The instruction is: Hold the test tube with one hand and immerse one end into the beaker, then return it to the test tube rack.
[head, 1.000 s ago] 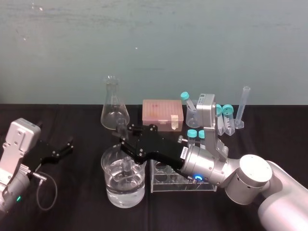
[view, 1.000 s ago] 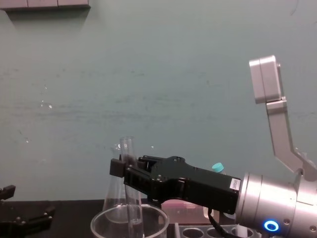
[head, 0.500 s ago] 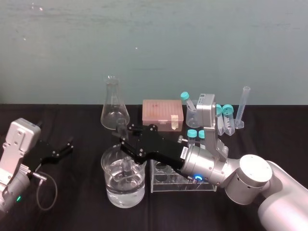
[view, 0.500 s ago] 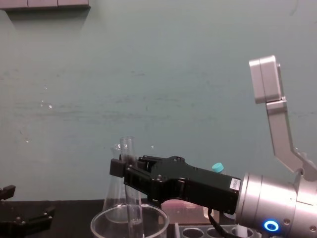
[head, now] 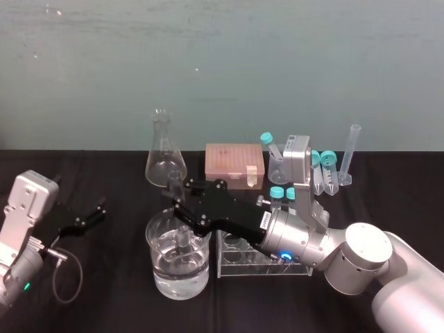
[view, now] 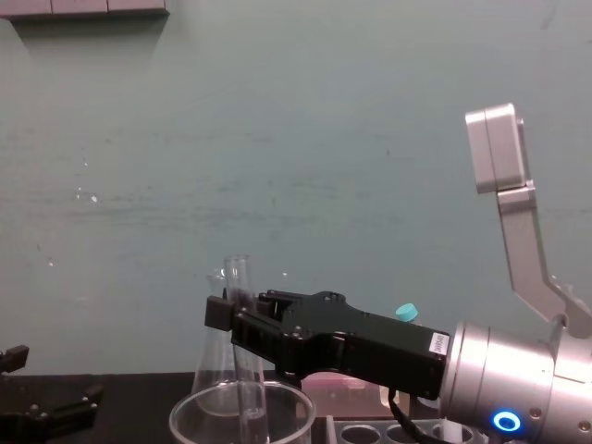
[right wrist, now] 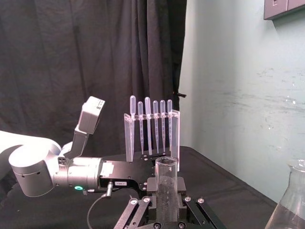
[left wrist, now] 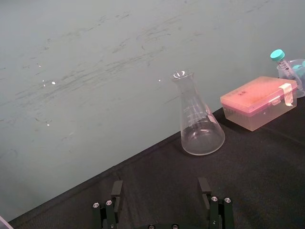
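Beaker (head: 157, 269), part full of clear liquid, stands just left of the test tube rack (head: 239, 261), and the test tube (view: 248, 370) stands in it, lower end dipped in the liquid, pinched near its top by the right gripper (head: 179, 198). Left gripper (head: 84, 218) sits spread-fingered at the left of the black table (head: 104, 305), teal wall (head: 277, 69) behind.

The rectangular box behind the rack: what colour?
The rectangular plastic box is pink, clearest in the left wrist view.

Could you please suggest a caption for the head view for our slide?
Right gripper holds the test tube, its lower end inside the beaker; left gripper open, far left.
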